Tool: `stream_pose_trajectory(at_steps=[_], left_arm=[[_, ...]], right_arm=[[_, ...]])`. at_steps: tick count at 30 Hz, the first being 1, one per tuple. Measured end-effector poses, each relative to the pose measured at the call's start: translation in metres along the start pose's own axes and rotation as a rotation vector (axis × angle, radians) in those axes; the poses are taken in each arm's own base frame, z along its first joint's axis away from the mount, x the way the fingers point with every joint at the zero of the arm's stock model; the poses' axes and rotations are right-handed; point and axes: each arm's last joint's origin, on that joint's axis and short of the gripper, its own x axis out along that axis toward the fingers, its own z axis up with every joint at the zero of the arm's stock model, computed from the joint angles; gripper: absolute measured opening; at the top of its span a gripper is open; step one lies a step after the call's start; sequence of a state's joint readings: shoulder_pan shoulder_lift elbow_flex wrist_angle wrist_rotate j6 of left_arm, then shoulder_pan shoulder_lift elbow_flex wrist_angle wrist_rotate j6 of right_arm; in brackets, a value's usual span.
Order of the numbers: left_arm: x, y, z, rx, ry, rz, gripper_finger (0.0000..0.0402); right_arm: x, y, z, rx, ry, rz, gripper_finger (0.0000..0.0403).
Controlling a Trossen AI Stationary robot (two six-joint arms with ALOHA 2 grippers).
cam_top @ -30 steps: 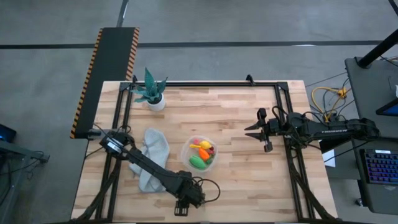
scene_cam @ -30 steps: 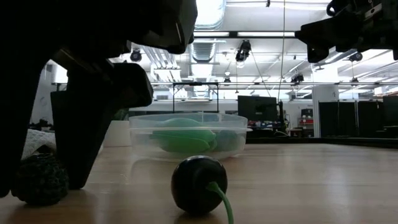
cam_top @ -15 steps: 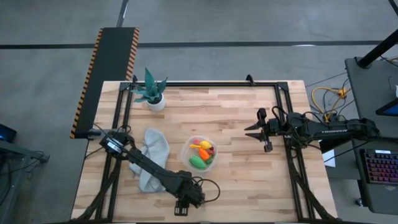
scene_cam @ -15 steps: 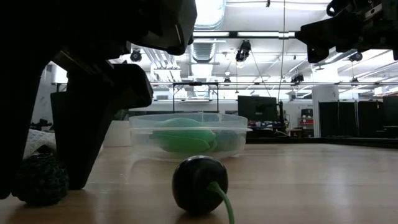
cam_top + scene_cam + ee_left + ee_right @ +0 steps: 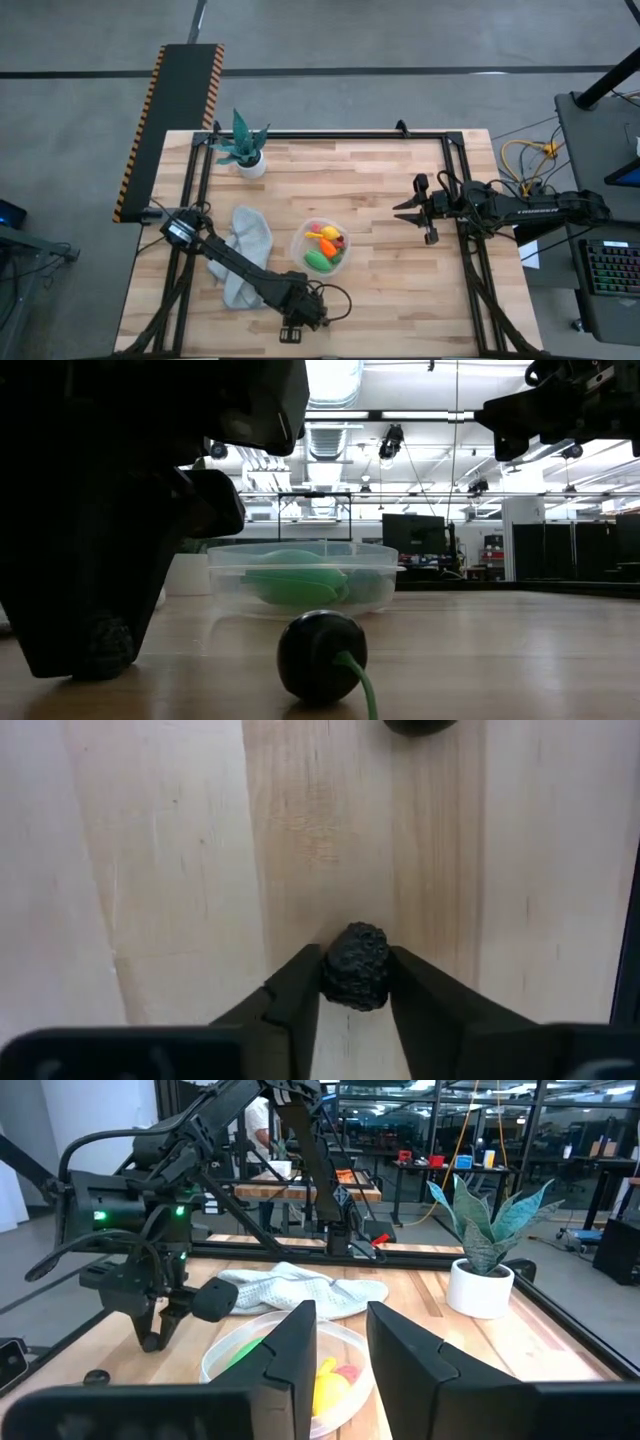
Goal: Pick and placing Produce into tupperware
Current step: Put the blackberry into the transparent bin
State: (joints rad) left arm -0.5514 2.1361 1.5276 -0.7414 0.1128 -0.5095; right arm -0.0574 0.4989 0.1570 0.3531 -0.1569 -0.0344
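Observation:
My left gripper (image 5: 292, 325) is at the table's near edge, pointing down and shut on a small dark bumpy produce piece (image 5: 355, 965). A round dark piece with a green stem (image 5: 320, 657) lies on the wood just to the right of my left gripper, near the table's near edge. The clear round tupperware (image 5: 320, 247) stands mid-table on its flat base. It holds the green oval (image 5: 318, 260), the orange carrot (image 5: 327, 246), the yellow lemon (image 5: 316, 236) and a red piece. My right gripper (image 5: 425, 212) hovers open above the table's right side, well clear of everything. My left gripper pinches the dark bumpy piece (image 5: 355, 970) between its two fingertips (image 5: 300, 982), one on each side. The fingers come from above, pointing down. In the low view the piece (image 5: 100, 650) sits at table height between them; whether it rests on the wood I cannot tell.
A grey-green cloth (image 5: 245, 255) lies crumpled left of the tupperware. A teal potted plant (image 5: 245, 150) stands at the far left corner. Black frame rails run along the table's left, right and far sides. Bare wood lies between the tupperware and my right gripper.
In the low view my left gripper has come down and closed in around the dark bumpy piece, which stood free between the spread fingers a second ago. The piece has stayed near the same spot. The stemmed dark piece, the tupperware and my right arm have kept still.

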Motion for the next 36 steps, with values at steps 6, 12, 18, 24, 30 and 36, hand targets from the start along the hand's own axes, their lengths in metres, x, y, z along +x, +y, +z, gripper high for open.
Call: stream_pose_trajectory(at_steps=[6,12,18,24,30,36], left_arm=[[0.000,0.000,0.000,0.022,0.004,-0.004,0.0069],[-0.002,0.000,0.000,0.026,0.000,-0.006,0.0069],[-0.016,-0.003,0.002,0.032,-0.028,-0.020,0.0069],[-0.037,-0.005,-0.003,0.029,-0.042,-0.043,0.0068],[-0.056,-0.003,-0.005,0.024,-0.070,-0.017,0.0068],[-0.074,0.012,-0.002,0.058,-0.072,0.075,0.0068]], right_arm=[[0.000,0.000,0.000,0.000,0.000,0.000,0.0088],[0.000,0.000,0.000,0.000,0.000,0.000,0.0079],[0.000,0.000,0.000,0.000,0.001,0.000,0.0073],[0.000,0.000,0.000,0.000,0.001,0.000,0.0079],[0.000,0.000,0.000,0.001,0.003,0.000,0.0086],[0.000,0.000,0.000,0.004,0.004,0.000,0.0083]])
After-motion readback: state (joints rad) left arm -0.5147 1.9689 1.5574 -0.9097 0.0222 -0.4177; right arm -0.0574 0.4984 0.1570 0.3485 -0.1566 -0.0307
